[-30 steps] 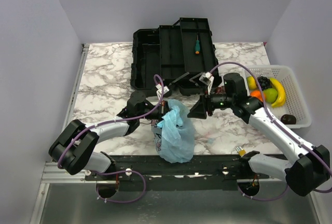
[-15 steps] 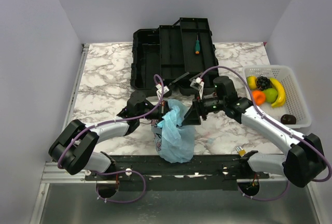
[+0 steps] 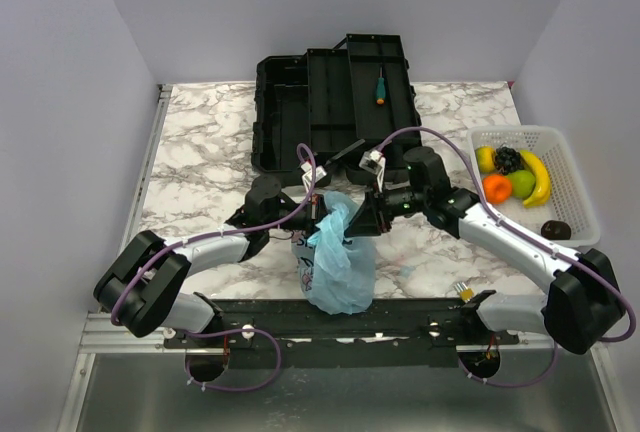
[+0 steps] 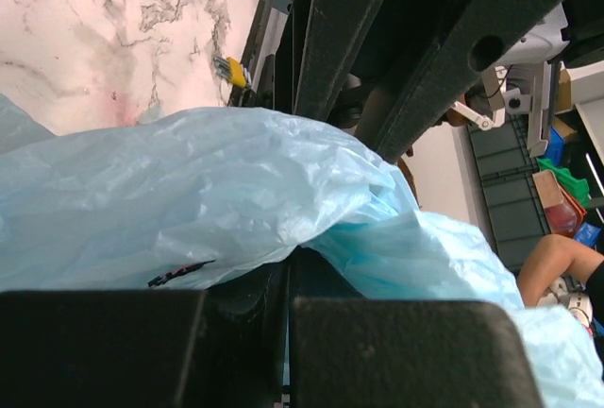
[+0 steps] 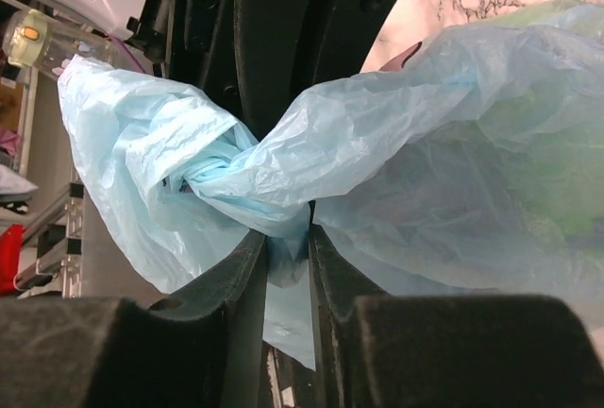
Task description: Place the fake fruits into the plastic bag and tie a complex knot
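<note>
Change vs. one second ago: right gripper (image 3: 362, 220) has shifted slightly left at the bag's top and closed in. The bag's top, loose and wide before, is now drawn into a narrow neck. Left arm, toolbox and basket unchanged.

Jaws: right wrist view shows both right fingers (image 5: 236, 285) pinching a twisted rope of bag plastic (image 5: 283, 195) between them, so it is gripping the bag. Left gripper (image 3: 305, 220) is closed. Its fingers (image 4: 142, 342) sit pressed together with the thin film (image 4: 208, 210) running into the seam, so it is clamped on the bag's top from the other side.

Bag position: between the two arms at the near edge of the table (image 3: 200, 152), body hanging over the black rail (image 3: 420, 317). A green tinge shows through the plastic in the right wrist view; contents not identifiable.

Surface and room: white marble-pattern top with grey veins, plain pale lilac walls on three sides.

Count:
- bag: 1
- toolbox (image 3: 320, 102), black, open, far side: 1
- screwdriver (image 3: 380, 85), in the toolbox: 1
- basket (image 3: 578, 184), white, right edge: 1
- fruits in the basket: 6, namely yellow round (image 3: 485, 159), grapes (image 3: 509, 159), banana (image 3: 537, 177), orange (image 3: 497, 188), green (image 3: 520, 184) and a dark one (image 3: 557, 229) apart at the near end
</note>
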Controlling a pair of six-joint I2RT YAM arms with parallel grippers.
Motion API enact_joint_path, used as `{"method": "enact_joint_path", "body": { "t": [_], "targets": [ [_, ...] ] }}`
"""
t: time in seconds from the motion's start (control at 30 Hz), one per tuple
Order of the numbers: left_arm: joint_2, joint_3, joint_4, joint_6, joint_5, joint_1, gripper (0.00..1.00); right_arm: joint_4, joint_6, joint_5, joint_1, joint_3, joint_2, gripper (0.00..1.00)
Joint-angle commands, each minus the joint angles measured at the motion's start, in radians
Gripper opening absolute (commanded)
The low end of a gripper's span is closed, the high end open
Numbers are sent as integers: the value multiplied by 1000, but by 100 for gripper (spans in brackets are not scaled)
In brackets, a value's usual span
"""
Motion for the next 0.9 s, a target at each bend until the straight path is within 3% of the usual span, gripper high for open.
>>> {"method": "enact_joint_path", "body": {
  "t": [0.0,0.07,0.13,0.23,0.3,0.4,0.57,0.7,0.8,0.87],
  "targets": [
    [-11,13,-3,22,11,4,0,-33,-41,-2,4,9,-15,18],
    [-23,9,-20,26,14,15,0,-53,-57,0,4,9,-22,7],
    [-46,-1,-46,34,18,36,9,-60,-59,6,4,10,-33,1],
    [-100,-17,-126,64,33,87,33,-62,-59,8,4,11,-43,1],
    [-158,-28,-222,96,47,136,41,-64,-57,13,4,13,-47,1],
    [-275,-35,-382,164,55,221,50,-62,-53,16,3,6,-53,1],
    [-469,30,-749,369,61,373,56,-39,-27,23,4,-8,-60,1],
    [-553,222,-1180,838,71,523,62,-39,-21,26,3,-8,-67,1],
    [-571,368,-1598,1428,93,531,65,-36,-11,27,4,-13,-79,1],
    [-592,396,-1710,1573,73,507,67,-28,2,27,4,-22,-83,1]
  ]
}}
